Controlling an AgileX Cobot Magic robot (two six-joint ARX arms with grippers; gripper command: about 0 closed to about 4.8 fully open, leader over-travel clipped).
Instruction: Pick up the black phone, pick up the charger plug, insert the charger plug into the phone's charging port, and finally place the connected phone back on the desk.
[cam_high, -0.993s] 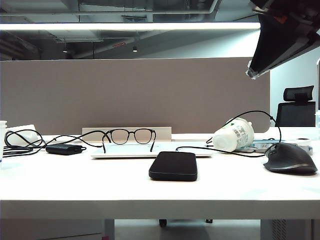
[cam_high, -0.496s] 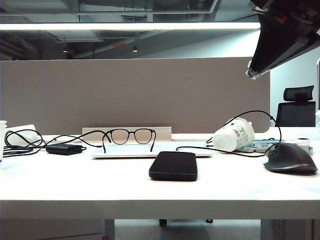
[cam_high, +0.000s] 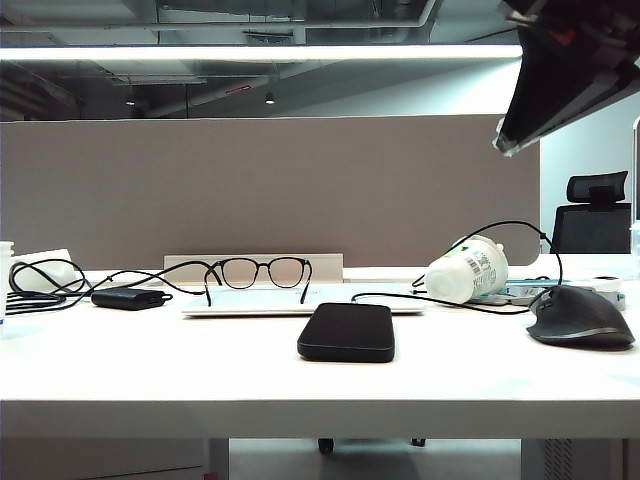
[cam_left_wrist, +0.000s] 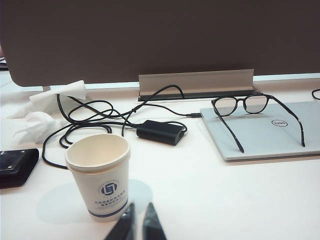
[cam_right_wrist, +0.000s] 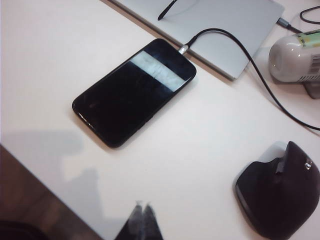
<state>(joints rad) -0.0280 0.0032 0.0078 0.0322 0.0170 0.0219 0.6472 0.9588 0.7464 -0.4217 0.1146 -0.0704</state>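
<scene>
Phone (cam_right_wrist: 134, 91) lies flat mid-worktop (cam_high: 150, 370), plug (cam_right_wrist: 183, 49) at its far short edge, mouse (cam_right_wrist: 280, 196) at four o'clock. Right hand (cam_right_wrist: 143, 216) hovers above, closed; left hand (cam_left_wrist: 136, 226) nearly closed, by the cup (cam_left_wrist: 99, 176). Stay closed, keep clear of the connected phone.

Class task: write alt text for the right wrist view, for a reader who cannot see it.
A black phone lies flat on a white desk, with the charger plug at its short edge beside a silver laptop. The shut right tool hangs above the desk, apart from the phone. A black mouse and a tipped white bottle lie nearby.
</scene>
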